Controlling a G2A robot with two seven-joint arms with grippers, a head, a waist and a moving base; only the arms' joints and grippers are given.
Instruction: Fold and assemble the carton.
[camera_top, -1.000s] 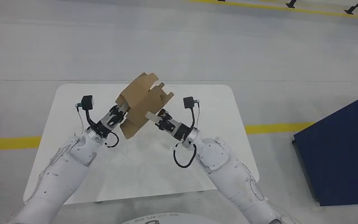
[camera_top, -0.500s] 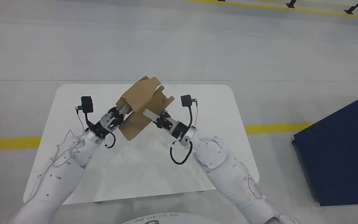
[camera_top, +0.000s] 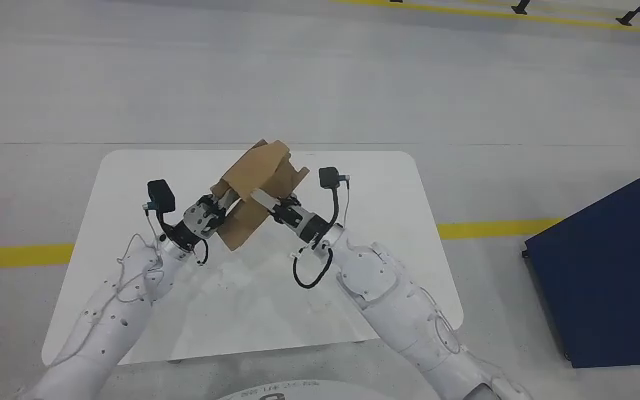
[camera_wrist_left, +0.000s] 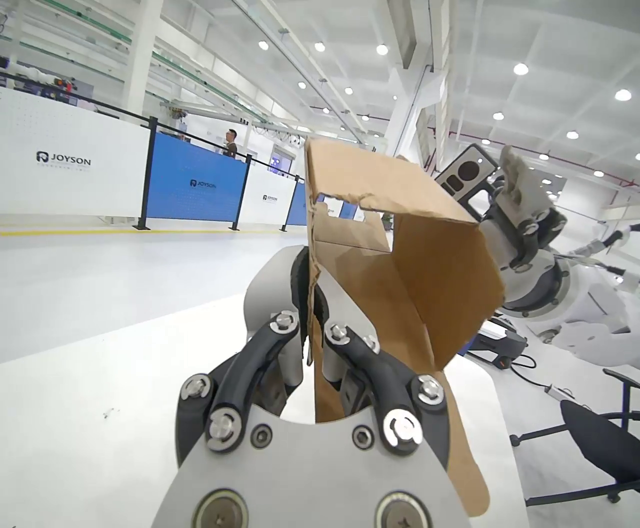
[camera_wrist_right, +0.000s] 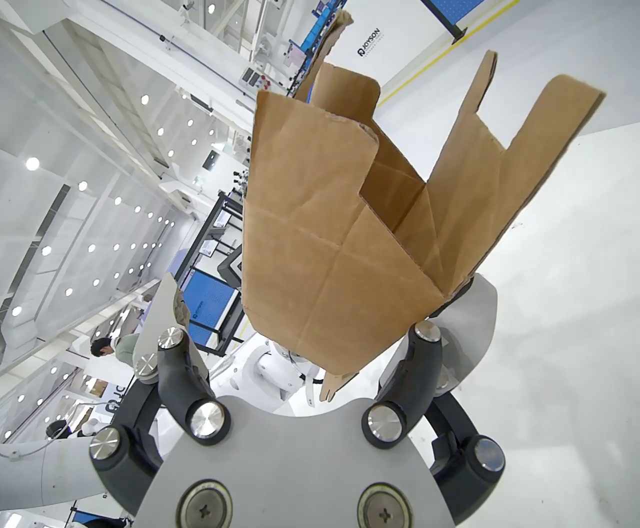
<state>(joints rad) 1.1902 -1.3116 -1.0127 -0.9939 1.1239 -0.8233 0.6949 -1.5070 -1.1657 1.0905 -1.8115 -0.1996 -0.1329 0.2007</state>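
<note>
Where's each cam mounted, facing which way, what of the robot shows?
Top view: above the arms, looking down at table; both arms, left tool, right tool at carton.
Left wrist view: behind left tool, facing along it at carton; right tool beyond.
Right wrist view: behind right tool, facing along it at carton.
Shared: carton in all three.

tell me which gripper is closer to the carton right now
Left. The left gripper is shut on a panel of the carton; the right gripper is open, straddling its other side.
</note>
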